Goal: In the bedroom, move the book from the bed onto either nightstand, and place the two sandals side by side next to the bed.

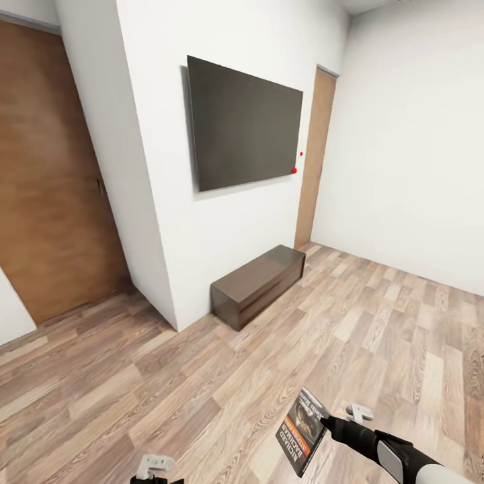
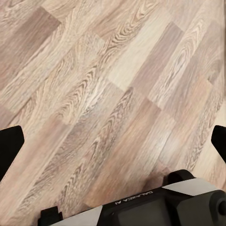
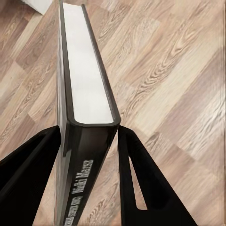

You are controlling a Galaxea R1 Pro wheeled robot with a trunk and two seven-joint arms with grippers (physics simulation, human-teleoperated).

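Note:
The book (image 1: 302,431), a thin dark paperback with white lettering and an orange strip, hangs above the wood floor at the lower right of the head view. My right gripper (image 1: 327,422) is shut on its edge. In the right wrist view the book (image 3: 87,89) stands edge-on between the two black fingers (image 3: 136,183), white page block facing the camera. My left gripper (image 1: 156,465) sits at the bottom edge of the head view; in the left wrist view its fingertips (image 2: 9,146) stand wide apart with only floor between them. The bed, nightstand and sandals are out of view.
A white wall corner juts forward with a large dark TV (image 1: 245,124) mounted on it. A low dark brown bench cabinet (image 1: 259,284) stands below it. A wooden door (image 1: 50,175) is at the left and another door (image 1: 314,158) just right of the TV wall. Plank floor (image 1: 202,376) spreads ahead.

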